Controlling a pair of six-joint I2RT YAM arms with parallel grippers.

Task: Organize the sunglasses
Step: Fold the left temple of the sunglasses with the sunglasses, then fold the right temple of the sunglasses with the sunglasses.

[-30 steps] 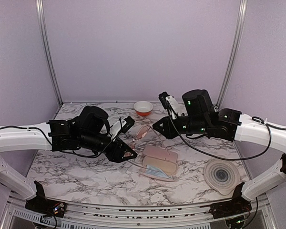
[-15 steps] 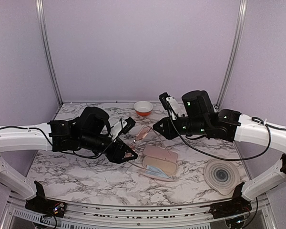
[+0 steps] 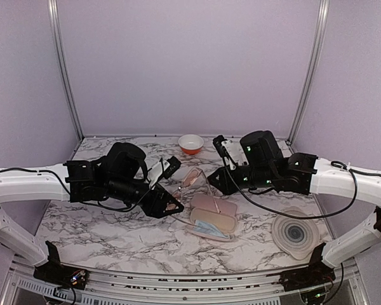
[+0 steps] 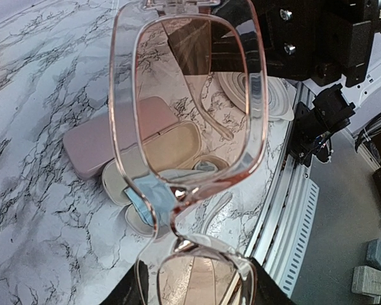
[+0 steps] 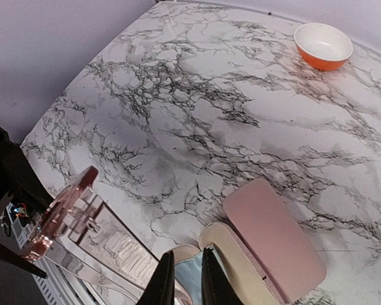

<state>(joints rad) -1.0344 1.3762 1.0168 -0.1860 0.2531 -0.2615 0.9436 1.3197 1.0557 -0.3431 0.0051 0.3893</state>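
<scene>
One pair of sunglasses (image 3: pixel 192 178), pink-tinted lenses in a clear pinkish frame, hangs above the table between the two arms. My left gripper (image 3: pixel 173 186) is shut on it, one lens clamped between the fingers in the left wrist view, where the sunglasses (image 4: pixel 190 95) fill the frame over my left gripper (image 4: pixel 200 289). My right gripper (image 3: pixel 211 181) sits just right of the pair, its jaws nearly together with a slim gap and nothing seen in it. From the right wrist the sunglasses (image 5: pixel 63 216) appear at left, a temple running toward my right gripper (image 5: pixel 189 283).
An open pink case (image 3: pixel 211 216) lies below the sunglasses with a light blue cloth (image 4: pixel 146 190) inside. An orange bowl (image 3: pixel 191 143) stands at the back. A round pale dish (image 3: pixel 295 234) lies near the front right. The front rail (image 4: pixel 286 203) runs close by.
My right gripper has moved down, still beside the sunglasses. The left arm has held still with the pair.
</scene>
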